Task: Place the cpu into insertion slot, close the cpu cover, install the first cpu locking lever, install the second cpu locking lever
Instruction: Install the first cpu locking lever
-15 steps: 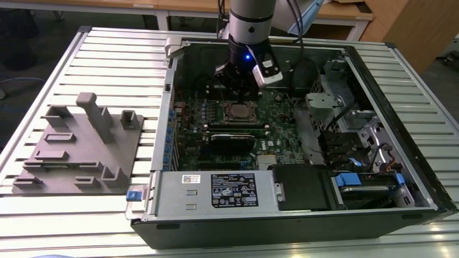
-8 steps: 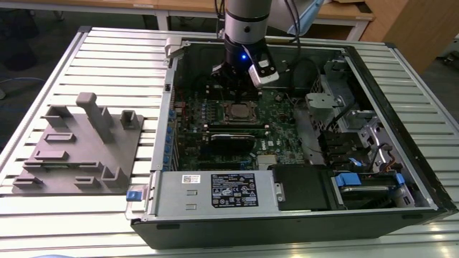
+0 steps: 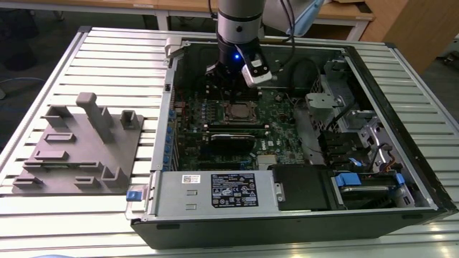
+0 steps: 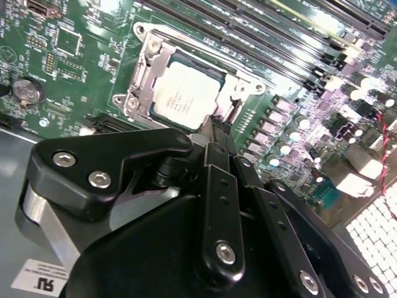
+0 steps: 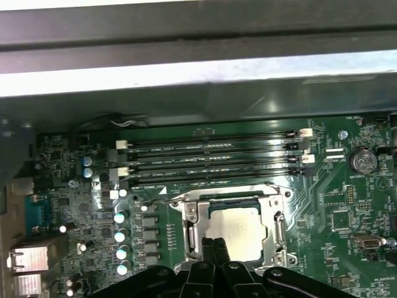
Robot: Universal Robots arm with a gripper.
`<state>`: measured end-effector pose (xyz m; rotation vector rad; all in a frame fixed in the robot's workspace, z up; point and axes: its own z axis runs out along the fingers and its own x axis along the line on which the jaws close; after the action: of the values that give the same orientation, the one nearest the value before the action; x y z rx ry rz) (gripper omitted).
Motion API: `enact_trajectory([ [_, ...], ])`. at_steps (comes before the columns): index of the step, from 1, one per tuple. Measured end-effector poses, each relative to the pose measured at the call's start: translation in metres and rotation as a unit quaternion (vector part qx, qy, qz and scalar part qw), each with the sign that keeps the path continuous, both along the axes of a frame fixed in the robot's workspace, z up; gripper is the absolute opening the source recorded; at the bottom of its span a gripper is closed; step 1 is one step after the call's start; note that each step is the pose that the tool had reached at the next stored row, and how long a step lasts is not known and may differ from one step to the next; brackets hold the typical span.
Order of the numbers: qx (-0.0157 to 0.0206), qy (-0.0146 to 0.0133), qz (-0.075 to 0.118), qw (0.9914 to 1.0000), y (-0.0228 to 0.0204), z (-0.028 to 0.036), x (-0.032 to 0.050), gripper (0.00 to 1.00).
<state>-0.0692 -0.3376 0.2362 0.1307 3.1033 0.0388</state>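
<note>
- Scene: I run the arm over an open computer case [image 3: 287, 223] lying on its side, with the gripper [image 3: 227, 95] lowered onto the motherboard [image 5: 322, 186].
- The cpu [image 4: 186, 96]: it lies flat in the insertion slot [image 3: 248, 119], silver face up. I judge the placing step done.
- The cpu cover [image 4: 152, 68]: the silver frame lies down around the chip, which shows through its window. It looks closed to me, not hinged up.
- Step in hand: by my reading, the locking-lever stage. A thin lever rod [image 4: 205, 53] runs along one edge of the socket. I cannot tell whether it is latched.
- Jaws: in both wrist views they stand together, tapering to one narrow tip. I see nothing between them, though a wire-thin lever end there would be hard to make out.
- Chip relative to the jaws: the tip sits at the socket's near edge. In the first wrist view it overlaps the rim of the chip's face, and in the second it sits just beside the cover's frame. The chip is under or just beyond the tip, not within the jaws.
- What the work calls for: as I judge it, a fine, low push or hook on a thin rod, kept clear of the chip's face and the cover.
</note>
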Motion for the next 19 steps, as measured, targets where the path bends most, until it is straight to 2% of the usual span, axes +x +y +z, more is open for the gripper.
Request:
enact_trajectory([
  [9, 0.0, -0.0051, 0.0, 0.99999, 0.0, 0.0, -0.0164, 0.11],
  [15, -0.0001, -0.0066, 0.0, 0.99998, 0.0, 0.0, -0.0237, 0.11],
  [19, 0.0, -0.007, 0.0, 0.99998, 0.0, 0.0001, -0.0245, 0.11],
])
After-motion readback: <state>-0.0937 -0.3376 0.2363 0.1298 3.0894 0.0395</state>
